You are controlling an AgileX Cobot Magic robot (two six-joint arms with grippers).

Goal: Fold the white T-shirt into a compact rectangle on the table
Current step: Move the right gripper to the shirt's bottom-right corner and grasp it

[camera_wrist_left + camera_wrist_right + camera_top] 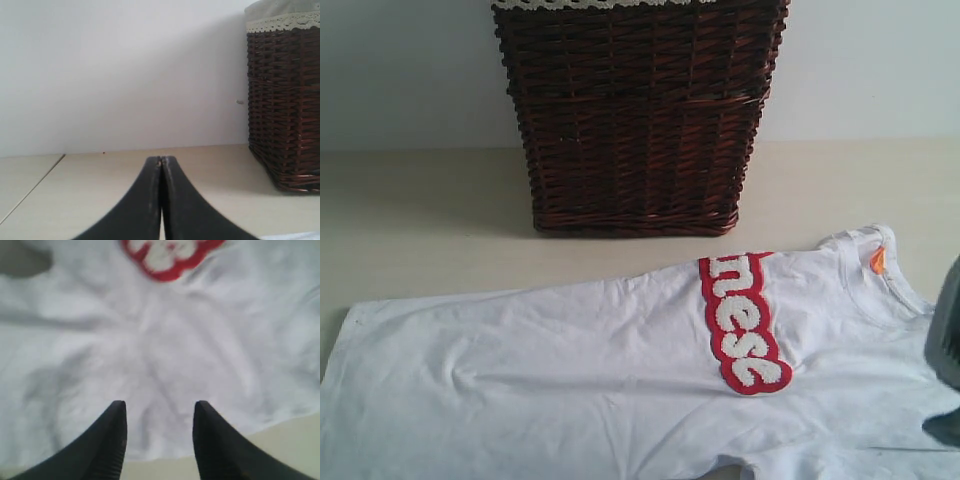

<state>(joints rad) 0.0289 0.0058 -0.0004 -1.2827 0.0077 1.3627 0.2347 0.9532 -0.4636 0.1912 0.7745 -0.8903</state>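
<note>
- Lying spread across the near part of the table [420,220], the white T-shirt [570,360] has its collar to the right and its hem to the left, with soft wrinkles over the body
- Its red chest band [740,320] with fuzzy white letters runs from far to near right of the middle, and the small orange neck tag [877,261] sits at the collar
- A dark wicker basket [635,120] with a lace-trimmed liner [282,22] stands on the table beyond the shirt, against the pale wall [125,75]
- The left claw [161,159] has its two dark fingers pressed together with nothing between them; it is held level and high over bare table, pointing toward the far wall, with the basket off to its right
- The right claw [159,407] has its fingers apart and is tilted down over the shirt's white cloth close to one edge, the red band farther ahead; whether the tips touch the cloth cannot be told
- A blurred dark grey shape [945,340] stands at the right edge of the exterior view, over the shirt
</note>
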